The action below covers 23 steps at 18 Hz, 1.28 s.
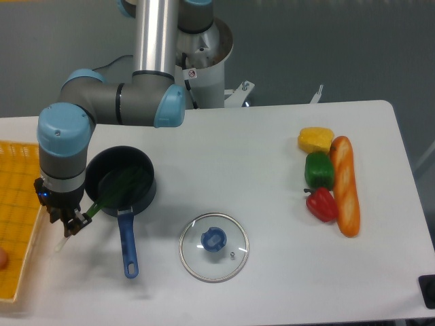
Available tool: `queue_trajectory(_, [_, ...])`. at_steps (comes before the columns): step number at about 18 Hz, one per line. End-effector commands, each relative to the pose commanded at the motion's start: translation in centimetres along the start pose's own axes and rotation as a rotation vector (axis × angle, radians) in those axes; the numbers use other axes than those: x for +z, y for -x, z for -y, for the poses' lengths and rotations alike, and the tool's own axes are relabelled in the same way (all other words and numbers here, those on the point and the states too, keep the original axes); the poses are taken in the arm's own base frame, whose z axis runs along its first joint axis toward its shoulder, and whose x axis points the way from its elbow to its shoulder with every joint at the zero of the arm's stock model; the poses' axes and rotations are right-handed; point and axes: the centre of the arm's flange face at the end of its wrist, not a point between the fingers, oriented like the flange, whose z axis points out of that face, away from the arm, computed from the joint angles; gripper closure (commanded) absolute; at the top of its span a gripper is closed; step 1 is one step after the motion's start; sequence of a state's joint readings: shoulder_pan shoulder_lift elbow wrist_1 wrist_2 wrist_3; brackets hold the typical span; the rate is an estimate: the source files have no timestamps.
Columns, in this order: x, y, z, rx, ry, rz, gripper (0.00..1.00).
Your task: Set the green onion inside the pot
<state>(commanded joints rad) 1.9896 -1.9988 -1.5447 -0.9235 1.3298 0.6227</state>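
The claw [73, 224] grips the onion [109, 193] near its pale root end, the green leaves slanting up-right over the rim into the pot [146, 193]; the long, light, flexible stalk likely droops, favouring a near-root hold.

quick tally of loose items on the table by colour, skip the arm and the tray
Green: 2, the green onion and green pepper
Red: 1, red pepper
Yellow: 1, yellow pepper
Orange: 1, bread loaf
Black with blue handle: 1, the pot
Clear with blue knob: 1, glass lid
Total: 7
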Motion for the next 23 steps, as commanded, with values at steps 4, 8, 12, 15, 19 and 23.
queue_trajectory(4, [-1.2,0.2,-0.6,-0.002,0.038,0.073,0.00])
queue_trajectory(8, [-1.7,2.2,-2.0,-0.006,0.141,0.216,0.00])
queue_trajectory(12, [-4.9,6.0,-4.0,-0.068,0.150,0.290,0.00])
queue_trajectory(15, [-6.0,8.9,-5.8,-0.119,0.154,0.309,0.00])
queue_trajectory(19, [-8.2,13.3,-9.6,-0.023,0.211,0.292,0.00])
queue_trajectory(23, [-9.7,16.5,-13.5,0.010,0.280,0.237,0.00])
